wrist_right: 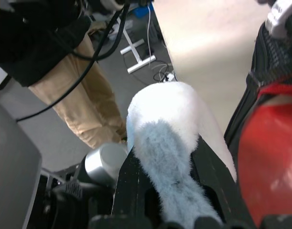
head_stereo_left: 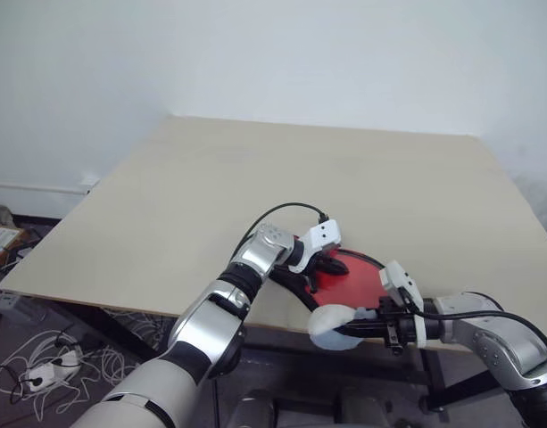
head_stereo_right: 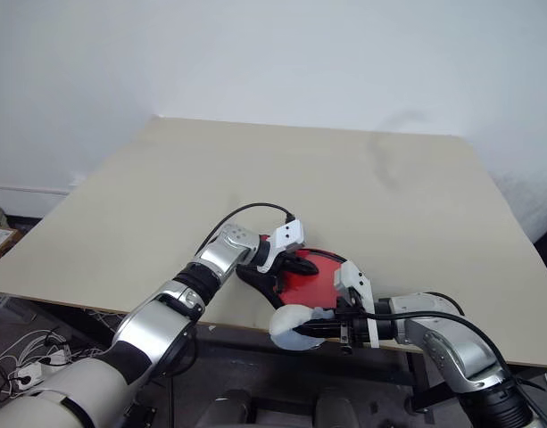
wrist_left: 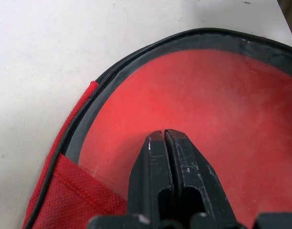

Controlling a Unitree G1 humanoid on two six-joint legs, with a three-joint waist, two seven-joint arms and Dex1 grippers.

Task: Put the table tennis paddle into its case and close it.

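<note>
Red rubber paddle (wrist_left: 207,109) in clear-and-black zip case (wrist_left: 112,71), near table edge (head_stereo_left: 282,323).
Left gripper (wrist_left: 165,138) pinched together, pressing down; right gripper (wrist_right: 174,191) clamps pale fluffy pom-pom (wrist_right: 169,124): tugging could drag case off.

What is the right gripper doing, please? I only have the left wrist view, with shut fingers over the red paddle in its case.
Observer: The right gripper grips a pale fluffy object at the near edge of the table, beside the case.
Operator: Where on the table does the case lie?
Observer: At the near edge, a little right of the middle.
Operator: Is anyone close by?
Observer: Yes, a person in tan trousers stands beside the table.
</note>
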